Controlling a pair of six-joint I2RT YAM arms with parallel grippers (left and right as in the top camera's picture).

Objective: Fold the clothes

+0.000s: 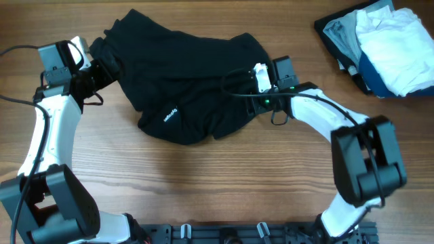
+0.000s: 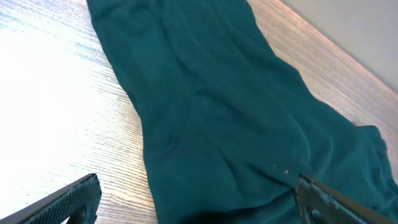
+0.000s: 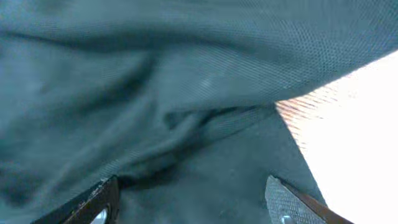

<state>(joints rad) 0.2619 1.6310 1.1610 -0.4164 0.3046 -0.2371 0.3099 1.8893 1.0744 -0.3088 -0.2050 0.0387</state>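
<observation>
Wooden desk (image 1: 203,176) holds crumpled black garment (image 1: 183,88) at far centre-left. Left jaws spread wide at its far-left corner, right jaws spread over its right edge. Clothes pile (image 1: 386,47) far right.

A black garment (image 1: 183,74) lies rumpled and unfolded across the far middle of the table (image 1: 203,183), with small white lettering (image 1: 169,114) near its near-left edge. A pile of white, grey and blue clothes (image 1: 386,47) sits far right.

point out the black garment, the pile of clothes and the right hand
black garment (image 1: 183,74), overhead view, middle of the fabric
pile of clothes (image 1: 400,47), overhead view, white top piece
right hand (image 3: 194,208), right wrist view, midway between its fingertips
</observation>
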